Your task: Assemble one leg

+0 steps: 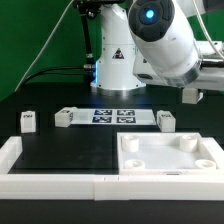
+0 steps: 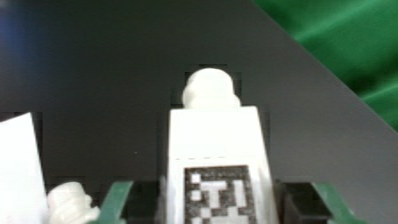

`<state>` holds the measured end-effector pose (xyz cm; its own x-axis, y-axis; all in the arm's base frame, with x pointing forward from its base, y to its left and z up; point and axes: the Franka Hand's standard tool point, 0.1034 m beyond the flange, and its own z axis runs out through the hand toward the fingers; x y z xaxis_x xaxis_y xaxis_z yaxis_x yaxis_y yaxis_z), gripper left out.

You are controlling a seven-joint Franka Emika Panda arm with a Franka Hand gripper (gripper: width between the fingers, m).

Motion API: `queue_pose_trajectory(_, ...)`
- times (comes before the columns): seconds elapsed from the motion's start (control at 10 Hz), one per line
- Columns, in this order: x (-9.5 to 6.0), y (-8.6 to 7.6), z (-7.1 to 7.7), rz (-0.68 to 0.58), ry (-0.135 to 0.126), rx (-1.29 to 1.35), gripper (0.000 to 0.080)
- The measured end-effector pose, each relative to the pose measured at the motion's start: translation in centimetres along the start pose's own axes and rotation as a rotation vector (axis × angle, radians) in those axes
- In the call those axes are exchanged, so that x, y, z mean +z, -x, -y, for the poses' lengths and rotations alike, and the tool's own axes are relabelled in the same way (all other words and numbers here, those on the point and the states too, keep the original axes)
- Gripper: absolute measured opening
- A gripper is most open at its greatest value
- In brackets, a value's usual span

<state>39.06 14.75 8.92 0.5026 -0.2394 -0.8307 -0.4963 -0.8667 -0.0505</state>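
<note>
Black table (image 1: 60, 145) fills the scene, with green cloth (image 2: 338, 45) at its far edge. The wrist view looks along the leg (image 2: 214, 140), which sits between the two green fingers (image 2: 121, 205) of the gripper (image 2: 219, 205). The leg's long axis runs in line with the fingers: its tagged end lies between them, and its rounded peg (image 2: 210, 88) points away from the wrist. A dark strip shows between each finger and the leg's white sides, but the fingers are closed on it and hold it. In the exterior view the arm reaches toward that view's right, the side where the square tray (image 1: 168, 155) with corner sockets lies. Three other blocks (image 1: 66, 117) stand in a row farther back. By my judgement, the coming move turns on lining that peg end up with a socket.
</note>
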Motion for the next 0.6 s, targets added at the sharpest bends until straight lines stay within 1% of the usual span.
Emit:
queue_pose_trajectory(0.2, -0.1, -0.4, 0.2, -0.023, -0.005, -0.001, 0.029)
queue_pose_trajectory(0.3, -0.4, -1.0, 0.7, -0.109, -0.018, -0.006, 0.029)
queue_pose_trajectory(0.4, -0.7, -1.0, 1.0, -0.221, -0.03, -0.013, 0.029)
queue_pose_trajectory(0.5, -0.8, -1.0, 0.9, -0.299, -0.03, -0.033, 0.029)
queue_pose_trajectory(0.6, -1.6, -2.0, 0.5, -0.399, -0.02, -0.076, 0.029)
